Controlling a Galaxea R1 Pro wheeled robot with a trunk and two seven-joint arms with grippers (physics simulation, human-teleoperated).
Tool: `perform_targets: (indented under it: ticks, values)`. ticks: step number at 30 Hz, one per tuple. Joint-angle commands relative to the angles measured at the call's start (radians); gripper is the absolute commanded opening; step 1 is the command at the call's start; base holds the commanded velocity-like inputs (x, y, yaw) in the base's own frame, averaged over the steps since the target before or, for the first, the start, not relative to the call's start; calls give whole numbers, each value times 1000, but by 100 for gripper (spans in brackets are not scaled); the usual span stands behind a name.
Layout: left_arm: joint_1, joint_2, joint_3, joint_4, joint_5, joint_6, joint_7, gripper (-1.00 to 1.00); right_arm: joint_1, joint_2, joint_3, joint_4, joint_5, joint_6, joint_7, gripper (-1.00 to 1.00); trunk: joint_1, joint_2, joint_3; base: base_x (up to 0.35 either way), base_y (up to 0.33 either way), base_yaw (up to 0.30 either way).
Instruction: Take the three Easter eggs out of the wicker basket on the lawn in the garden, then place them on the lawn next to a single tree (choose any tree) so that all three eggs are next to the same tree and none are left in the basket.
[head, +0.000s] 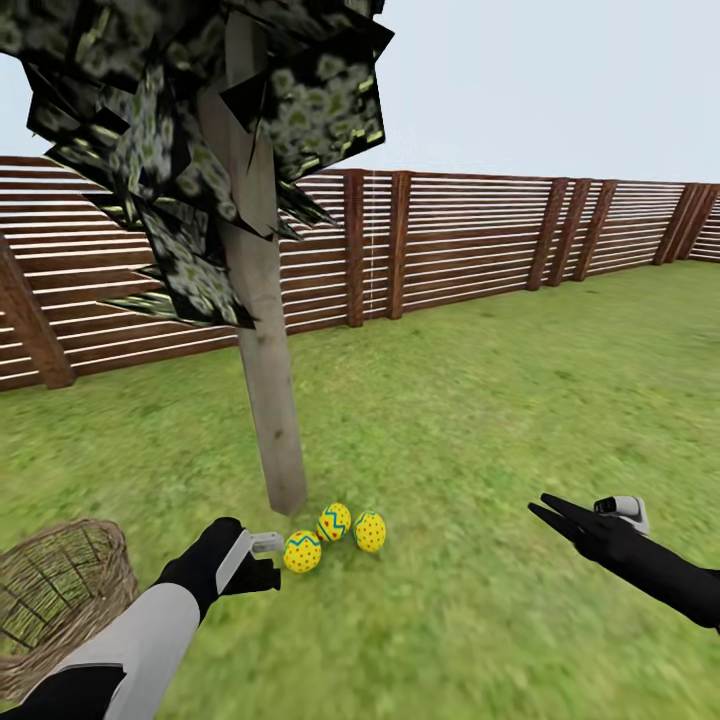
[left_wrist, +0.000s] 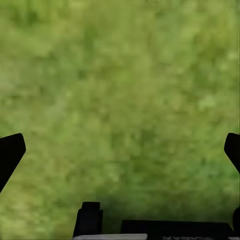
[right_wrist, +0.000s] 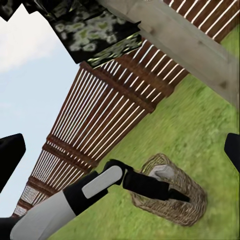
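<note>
Three yellow Easter eggs lie together on the lawn (head: 500, 400) at the foot of the tree (head: 268, 400): one with blue zigzags (head: 334, 521), one with red dots (head: 369, 531), and one (head: 302, 551) nearest my left gripper (head: 268, 560). That gripper is open just left of the eggs, its fingertips (left_wrist: 10, 152) spread wide over bare grass. The wicker basket (head: 60, 590) stands at the lower left, and the part of its inside that shows holds no egg. My right gripper (head: 545, 510) hovers open to the right, well apart from the eggs.
A brown slatted fence (head: 450, 240) bounds the grass behind the tree. In the right wrist view my left arm (right_wrist: 95, 187) reaches in front of the basket (right_wrist: 175, 202). Open grass stretches to the right and ahead.
</note>
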Motion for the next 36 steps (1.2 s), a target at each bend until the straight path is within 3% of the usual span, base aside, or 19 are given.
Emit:
perform_targets:
  ticks: [1,11,21,27,31,36]
  values:
    - [0,-1,4,-1,11,4,10,100,-1,0,-2,0,3,3,-7,100,-4,7,2,0,0,0]
    - [0,0,4,-1,11,4,10,100,-1,-1,-14,-1,2,3,-169,100,-42,77,34,0,0,0]
    - [0,0,4,-1,11,4,4,100,-1,-10,-18,-2,3,3,-232,100,-81,147,65,0,0,0]
    - [0,0,4,-1,11,4,5,100,-1,-11,-19,-6,2,3,-303,100,-104,189,84,0,0,0]
    - [0,0,4,-1,11,3,8,100,-1,-11,-19,-12,2,3,-369,100,-119,217,96,0,0,0]
    - [0,0,4,-1,11,3,12,100,-1,-11,-16,-16,2,3,-513,100,-138,252,112,0,0,0]
